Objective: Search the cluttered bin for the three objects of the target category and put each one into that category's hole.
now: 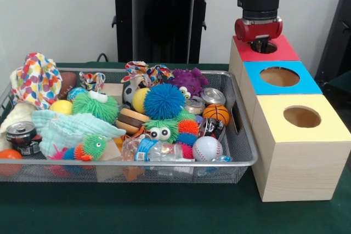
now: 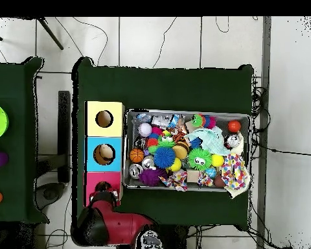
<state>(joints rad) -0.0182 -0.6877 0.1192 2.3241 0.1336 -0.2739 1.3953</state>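
Three pale wooden boxes stand in a row along one end of the table, one hole each; the gripper (image 1: 262, 41) hangs directly over the hole (image 1: 265, 47) of the red-topped box (image 1: 274, 53) nearest the robot, and whether its fingers are spread or clenched cannot be told; the bin (image 1: 244, 152) sits beside the boxes, mid-table, heaped with clutter including several drink cans, some at each end; some animal toys can be picked out.
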